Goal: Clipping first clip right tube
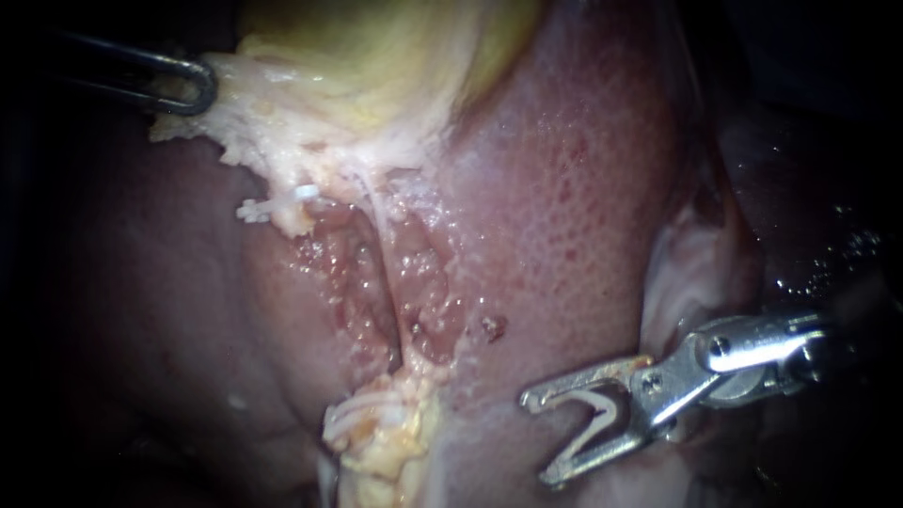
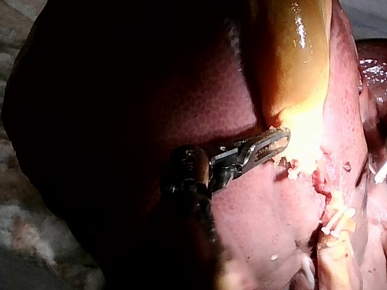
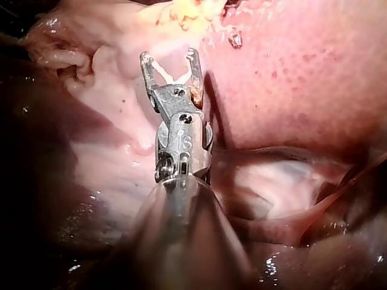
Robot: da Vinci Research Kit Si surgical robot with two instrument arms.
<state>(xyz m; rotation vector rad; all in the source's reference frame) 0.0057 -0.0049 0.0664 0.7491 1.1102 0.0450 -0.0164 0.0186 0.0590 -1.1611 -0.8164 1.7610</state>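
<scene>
My right instrument (image 1: 538,440) comes in from the lower right. Its jaws stand wide apart and hold an open white V-shaped clip (image 1: 602,414) between them. It hovers over the liver (image 1: 564,207), well right of a thin pale tube (image 1: 384,246) that runs down from the gallbladder (image 1: 376,66) across the raw bed. The right wrist view shows the same instrument (image 3: 169,59) and clip (image 3: 172,75), short of the yellowish tissue ahead. My left instrument (image 1: 193,85) is shut on the pale edge of the gallbladder (image 2: 296,66). The left wrist view also shows this instrument (image 2: 269,145) holding that edge.
A small white piece (image 1: 306,192) sits on the pale strands left of the tube. A yellow-white fatty stump (image 1: 386,428) lies at the bed's lower end. A pale fold of tissue (image 1: 682,273) rises just above the right instrument's shaft.
</scene>
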